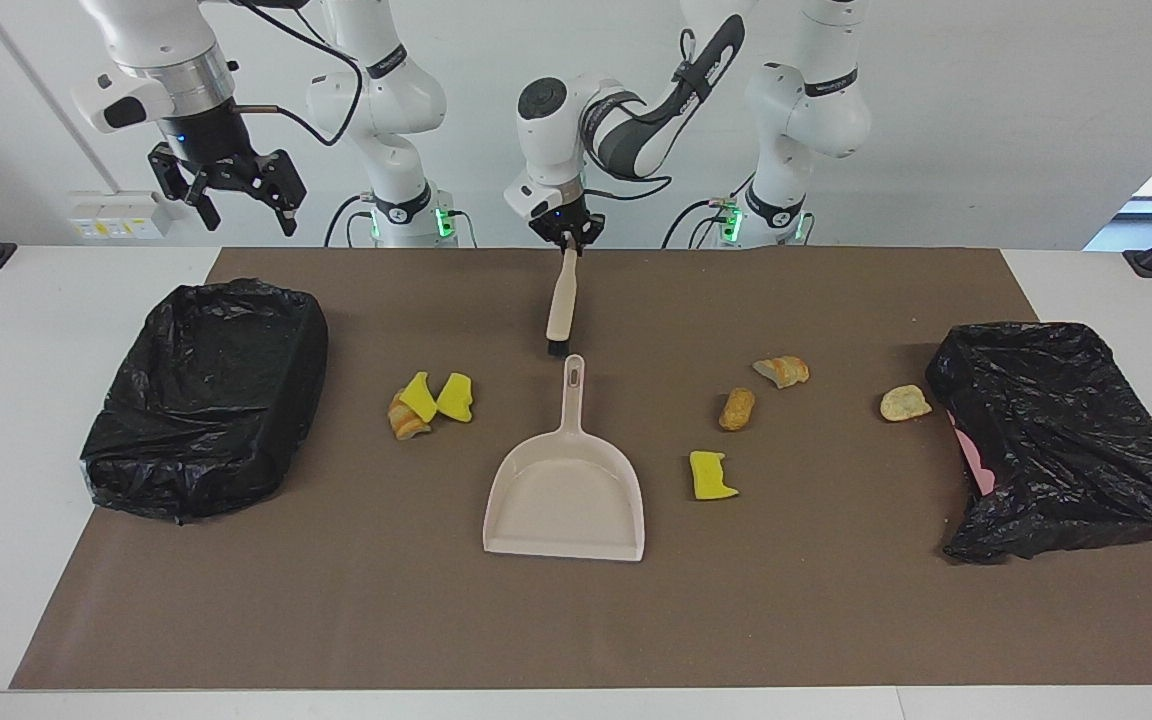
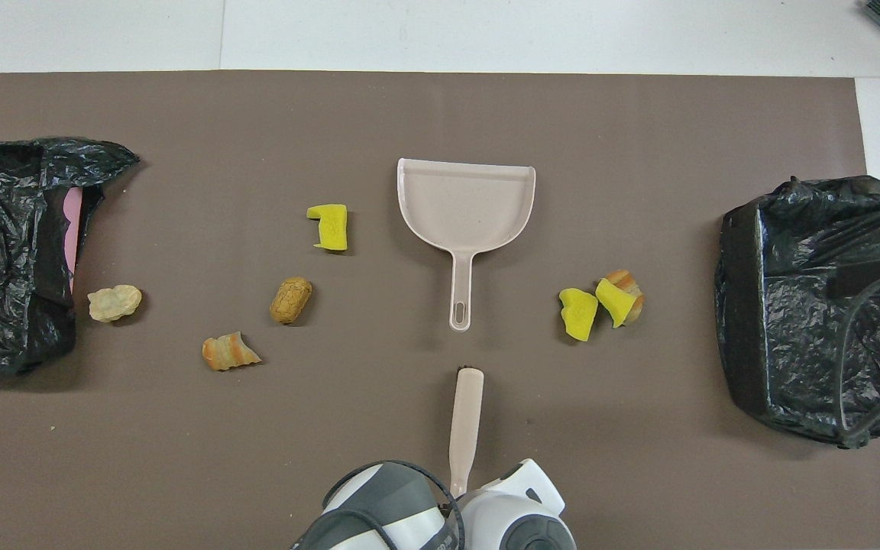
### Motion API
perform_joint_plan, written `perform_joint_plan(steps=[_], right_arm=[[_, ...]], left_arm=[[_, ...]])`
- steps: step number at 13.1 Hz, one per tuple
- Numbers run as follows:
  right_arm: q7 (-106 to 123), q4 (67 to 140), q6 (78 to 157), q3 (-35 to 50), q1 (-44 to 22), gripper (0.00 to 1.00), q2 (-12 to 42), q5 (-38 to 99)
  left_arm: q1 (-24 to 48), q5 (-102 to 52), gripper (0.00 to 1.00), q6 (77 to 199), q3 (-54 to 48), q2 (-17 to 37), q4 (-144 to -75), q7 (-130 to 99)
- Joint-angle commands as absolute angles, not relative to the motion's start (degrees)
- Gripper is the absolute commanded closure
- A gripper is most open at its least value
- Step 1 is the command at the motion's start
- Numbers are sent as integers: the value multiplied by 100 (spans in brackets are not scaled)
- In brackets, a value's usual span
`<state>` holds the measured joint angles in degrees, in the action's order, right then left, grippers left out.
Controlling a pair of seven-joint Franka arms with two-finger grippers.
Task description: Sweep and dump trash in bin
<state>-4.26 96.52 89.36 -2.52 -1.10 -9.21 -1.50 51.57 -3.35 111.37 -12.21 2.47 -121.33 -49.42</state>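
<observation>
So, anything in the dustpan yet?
No. The dustpan is bare inside, and every scrap of trash lies on the mat around it. The mat under the pan is hidden.

Overhead: left gripper hidden beneath its own wrist | black plastic-lined bin [image 2: 4, 252] cut by frame edge | pink patch inside unidentifiable

White wall [image 1: 986, 120], white table [image 1: 6, 420], brown mat [image 1: 576, 620]
</observation>
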Motion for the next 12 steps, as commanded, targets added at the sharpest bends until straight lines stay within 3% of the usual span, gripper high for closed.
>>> perform_joint_plan(steps=[1,3,6,12], right_arm=[[-334,9615,8763,-193,-105,0,-949,-123],[-334,9615,8763,-158,-114,0,-923,-132],[-954,9615,8990,-79,-823,0,-599,-106],[-2440,9615,10132,-79,-1782,0,551,132]], left_arm=[[5045,-72,100,10243,-1186,-263,-12190,-4922],[5001,-53,100,9706,-1169,-290,-12182,-4922],[4458,-44,100,9221,-1160,-290,-12182,-4983],[3254,1168,100,8710,-1169,-290,-12076,-4931]])
